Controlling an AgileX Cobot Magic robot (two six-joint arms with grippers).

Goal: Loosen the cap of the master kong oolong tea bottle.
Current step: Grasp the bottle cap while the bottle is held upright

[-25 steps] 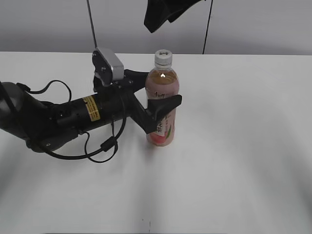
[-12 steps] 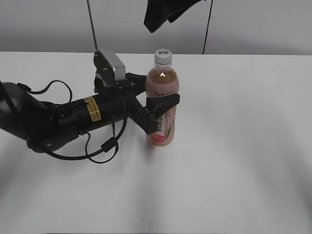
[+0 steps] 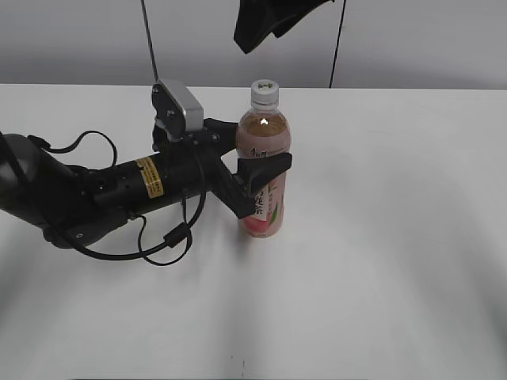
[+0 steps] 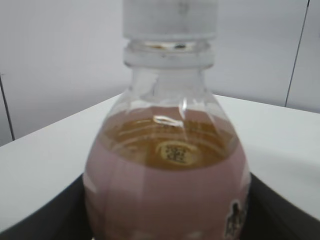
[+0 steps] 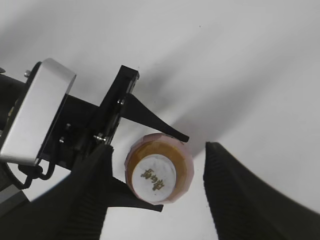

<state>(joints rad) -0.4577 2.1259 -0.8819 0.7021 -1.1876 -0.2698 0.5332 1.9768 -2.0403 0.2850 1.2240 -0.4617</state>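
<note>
The master kong oolong tea bottle [image 3: 264, 142] stands upright on the white table, amber tea inside, pink label. Its white cap [image 3: 265, 93] is on top. My left gripper [image 3: 261, 162] reaches in from the left and is shut on the bottle's body below the shoulder. The left wrist view shows the bottle [image 4: 165, 190] close up between the dark fingers [image 4: 167, 220], with the cap [image 4: 170, 17] at the top edge. My right gripper [image 5: 159, 150] is open and hangs above the cap [image 5: 154, 177], fingers on either side and apart from it. It shows at the top edge of the exterior view [image 3: 269, 20].
The left arm [image 3: 95, 194] with its cables lies low across the table's left side. The white table [image 3: 396, 237] stretches to the right and front. A grey wall stands behind.
My left gripper's jaws have closed in a little on the bottle since a second ago. The bottle and the right gripper have stayed in place.
</note>
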